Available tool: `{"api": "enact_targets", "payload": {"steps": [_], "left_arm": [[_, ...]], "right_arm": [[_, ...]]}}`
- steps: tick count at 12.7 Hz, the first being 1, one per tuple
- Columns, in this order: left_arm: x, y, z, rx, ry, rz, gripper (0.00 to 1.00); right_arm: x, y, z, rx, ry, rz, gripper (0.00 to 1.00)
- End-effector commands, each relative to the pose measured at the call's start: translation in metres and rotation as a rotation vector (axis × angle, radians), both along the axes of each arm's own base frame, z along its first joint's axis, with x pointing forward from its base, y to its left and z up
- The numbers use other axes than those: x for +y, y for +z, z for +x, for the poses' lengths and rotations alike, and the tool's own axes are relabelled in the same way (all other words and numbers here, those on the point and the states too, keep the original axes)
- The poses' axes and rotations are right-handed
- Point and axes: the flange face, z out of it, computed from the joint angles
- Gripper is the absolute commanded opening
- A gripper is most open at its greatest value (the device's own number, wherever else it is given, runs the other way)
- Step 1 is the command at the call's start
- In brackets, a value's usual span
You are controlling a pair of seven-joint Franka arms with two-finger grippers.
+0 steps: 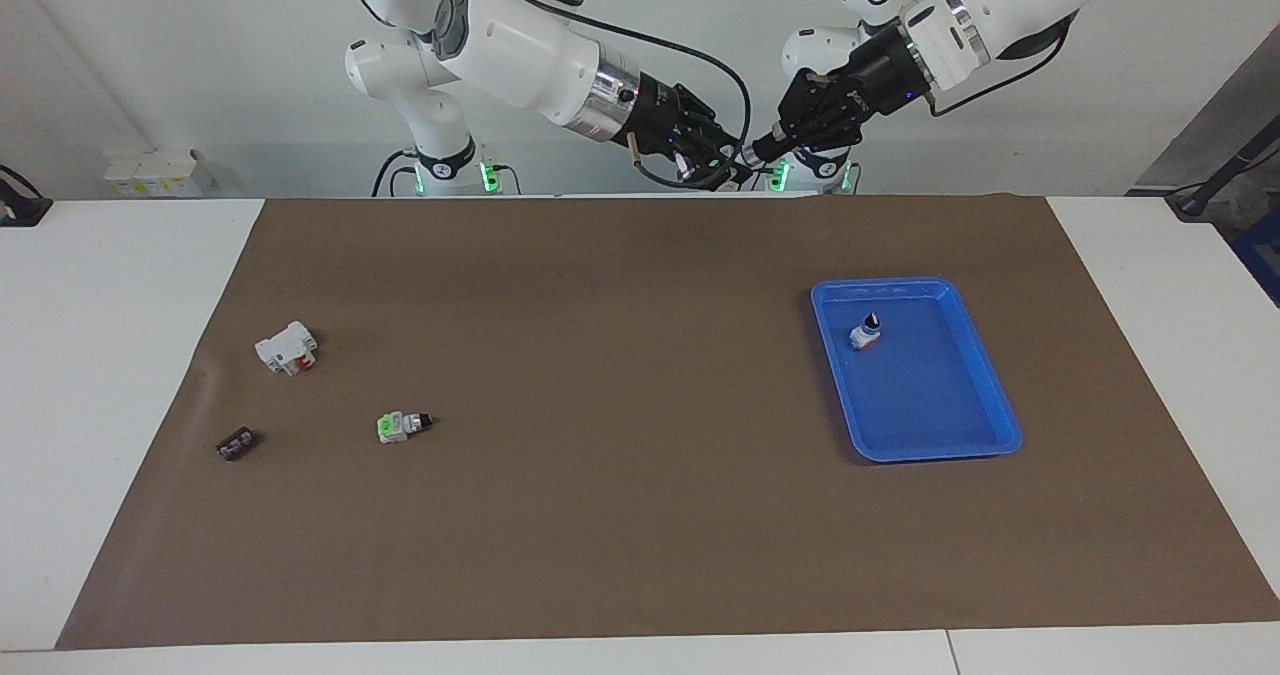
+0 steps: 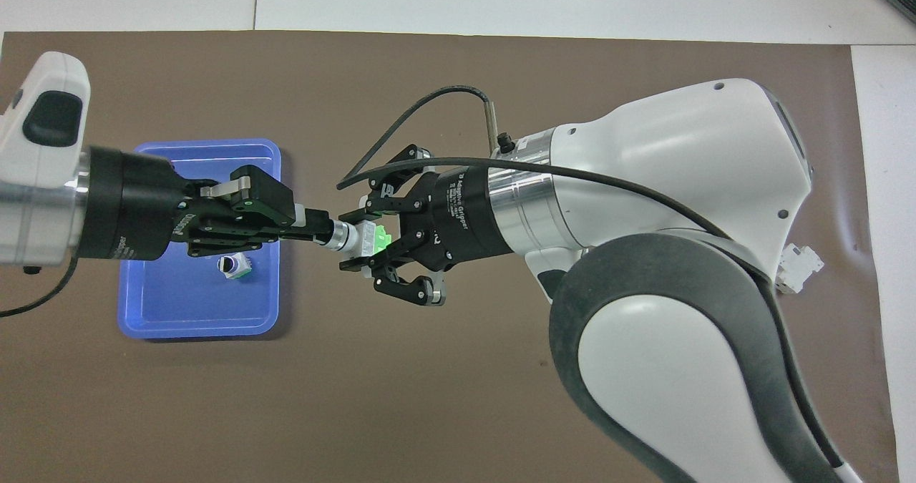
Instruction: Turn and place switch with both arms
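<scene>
- The left tool [image 2: 315,227] is held raised and tip to tip with the right tool [image 2: 365,243], its fingers closed on the knob end of the switch [image 2: 358,237].
- The right tool's fingertips are closed on the switch's green end, its links splayed out.
- Both arms are stretched toward each other, wrists nearly level, high above the mat.
</scene>
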Motion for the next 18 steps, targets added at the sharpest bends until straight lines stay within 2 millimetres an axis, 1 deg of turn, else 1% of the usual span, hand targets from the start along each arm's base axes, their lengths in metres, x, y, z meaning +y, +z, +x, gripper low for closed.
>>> {"api": "enact_targets", "payload": {"steps": [1,3,5,8,12,14,18], "left_arm": [[-0.003,0.023,-0.022,0.12,0.084,-0.001,0.0],[-0.006,0.029,-0.024,0.178,0.15,0.0,0.0],[-0.005,0.035,-0.025,0.191,0.164,0.0,0.0],[-0.007,0.044,-0.022,0.331,0.324,-0.004,0.0],[-0.007,0.045,-0.02,0.519,0.501,0.001,0.0],[-0.006,0.05,-0.019,0.617,0.599,-0.001,0.0],[-0.009,0.055,-0.021,0.75,0.72,0.0,0.0]], "right_arm": [[-0.003,-0.002,0.009,0.015,-0.026,-0.014,0.0],[-0.003,-0.002,0.009,0.015,-0.026,-0.014,0.0],[-0.003,-0.002,0.009,0.015,-0.026,-0.014,0.0],[-0.003,-0.002,0.008,0.016,-0.024,-0.014,0.0],[-0.002,-0.003,0.007,0.02,-0.018,-0.016,0.0],[-0.002,-0.003,0.007,0.021,-0.017,-0.016,0.0],[-0.002,-0.002,0.007,0.021,-0.018,-0.016,0.0]]}}
